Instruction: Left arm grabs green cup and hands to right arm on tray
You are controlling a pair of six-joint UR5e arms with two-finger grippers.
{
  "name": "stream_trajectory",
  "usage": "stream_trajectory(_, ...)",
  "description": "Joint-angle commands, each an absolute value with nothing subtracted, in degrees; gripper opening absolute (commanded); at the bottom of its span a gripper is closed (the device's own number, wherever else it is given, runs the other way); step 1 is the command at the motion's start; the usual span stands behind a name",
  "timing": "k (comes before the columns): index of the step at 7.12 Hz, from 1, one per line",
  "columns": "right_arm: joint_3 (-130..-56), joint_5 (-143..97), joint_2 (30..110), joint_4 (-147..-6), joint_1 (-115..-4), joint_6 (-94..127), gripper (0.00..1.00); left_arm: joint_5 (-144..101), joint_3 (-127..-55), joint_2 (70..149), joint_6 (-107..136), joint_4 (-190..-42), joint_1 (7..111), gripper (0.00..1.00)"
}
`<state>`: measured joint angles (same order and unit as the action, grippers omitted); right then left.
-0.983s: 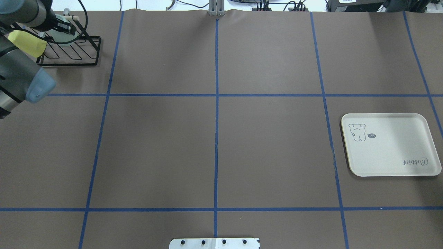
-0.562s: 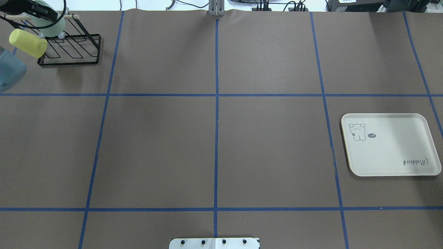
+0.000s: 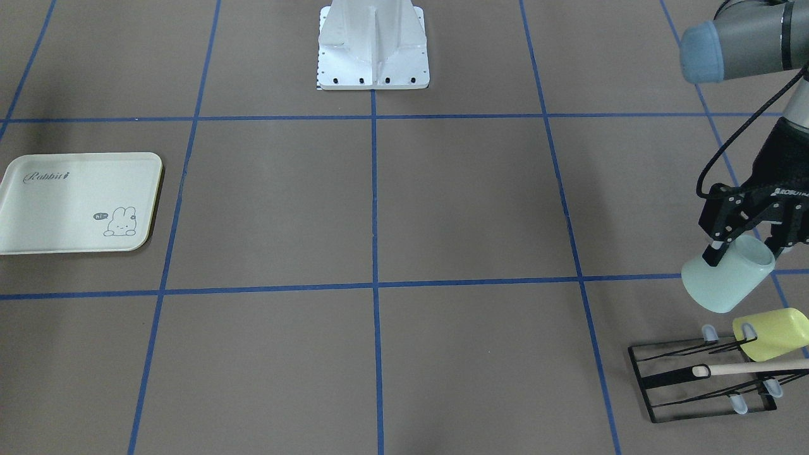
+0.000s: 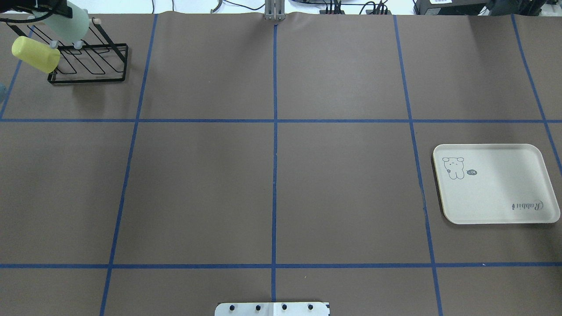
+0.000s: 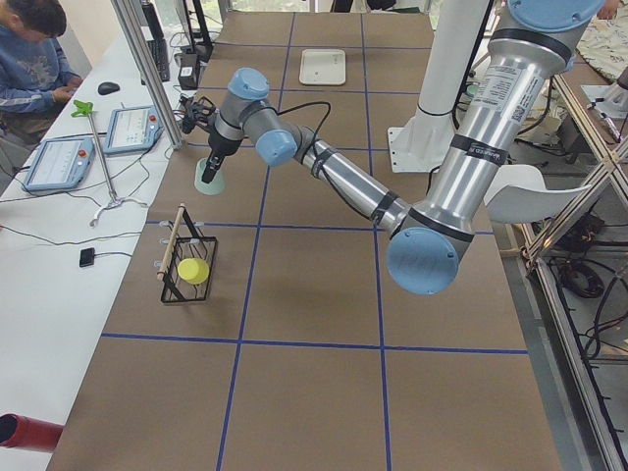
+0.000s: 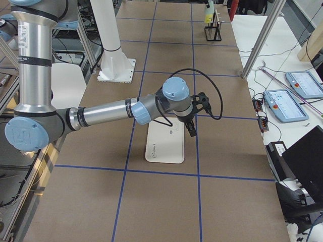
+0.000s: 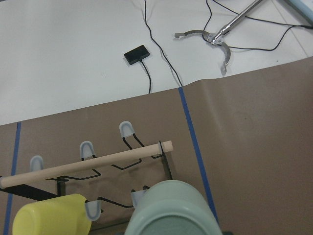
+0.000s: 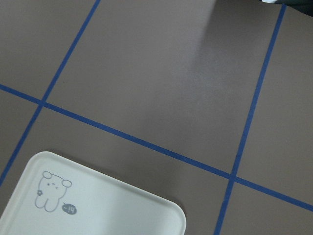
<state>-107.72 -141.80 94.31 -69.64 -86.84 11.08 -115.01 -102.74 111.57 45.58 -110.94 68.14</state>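
My left gripper [image 3: 747,251] is shut around the sides of the pale mint-green cup [image 3: 725,282] and holds it tilted in the air, just above the black wire rack [image 3: 695,385]. The cup also shows in the overhead view [image 4: 69,23], the exterior left view [image 5: 207,178] and at the bottom of the left wrist view [image 7: 171,210]. The cream tray [image 4: 496,184] lies empty at the table's right side, and also shows in the front view [image 3: 76,202]. My right gripper [image 6: 191,127] hovers over the tray [image 6: 164,143]. It is open.
A yellow-green cup [image 3: 771,332] sits tilted on the rack's pegs, under a wooden dowel [image 7: 88,164]. The robot's white base [image 3: 373,44] stands at mid table. A person [image 5: 34,59] sits at a side table with tablets and cables.
The left gripper has lifted the green cup off the rack's pegs and carried it up and away. The left arm's elbow has swung out of the overhead view.
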Motion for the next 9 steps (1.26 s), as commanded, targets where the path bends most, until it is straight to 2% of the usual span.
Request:
stream_trajectory(1, -107.58, -142.74, 92.74, -52.03, -80.98, 36.51, 1.00, -116.45, -103.01, 111.53, 58.74, -120.80, 65.49, 0.03)
stream_trajectory(4, -107.40, -140.03, 86.07, -34.23, -72.36, 65.84, 1.00, -119.09, -103.80, 111.80, 76.05, -135.73, 61.54, 0.06)
stream_trajectory(5, -107.49, -137.23, 83.70, -30.10, -69.98, 71.83, 1.00, -119.09, -104.15, 111.71, 82.73, -141.45, 59.17, 0.01)
stream_trajectory(7, -107.49, -129.51, 79.39, -18.26, -63.67, 87.81, 1.00, -119.09, -107.56, 111.80, 92.07, -146.06, 56.61, 0.00)
stream_trajectory(9, -107.40, -113.46, 78.75, -2.19, -51.57, 98.31, 1.00, -119.09, -111.08, 113.02, 99.72, -149.22, 53.54, 0.00)
